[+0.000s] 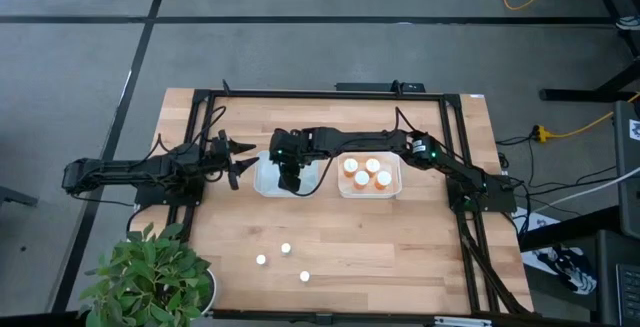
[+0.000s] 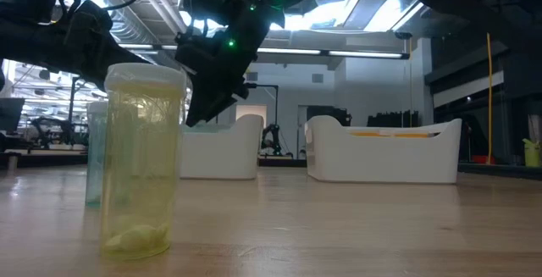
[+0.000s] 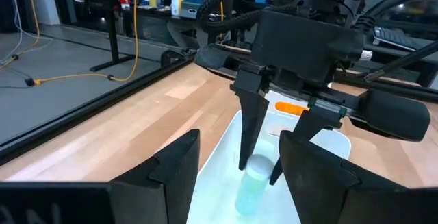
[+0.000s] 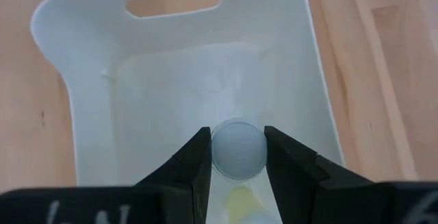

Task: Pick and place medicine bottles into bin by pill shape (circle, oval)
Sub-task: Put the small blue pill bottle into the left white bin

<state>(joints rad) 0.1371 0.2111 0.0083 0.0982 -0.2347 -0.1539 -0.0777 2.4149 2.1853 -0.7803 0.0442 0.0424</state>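
- Right gripper (image 4: pixel 236 157) clamps a small pale bottle (image 4: pixel 238 147) by its sides, hanging over the left white bin (image 4: pixel 82 39), with the white cap facing the wrist camera.
- Left gripper (image 1: pixel 236 160) sits just beside that bin's outer edge with its fingers spread and holding nothing.
- Three small bottles (image 1: pixel 285 250) stand on the table's (image 1: pixel 400 247) front half.
- Right bin (image 1: pixel 396 180) holds four orange bottles (image 1: pixel 362 179).

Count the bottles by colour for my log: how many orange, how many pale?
Orange bottles, in the right bin: 4
Pale bottles: 5, with 3 on the table, 1 in the right hand, 1 in the left bin
Total: 9 in view
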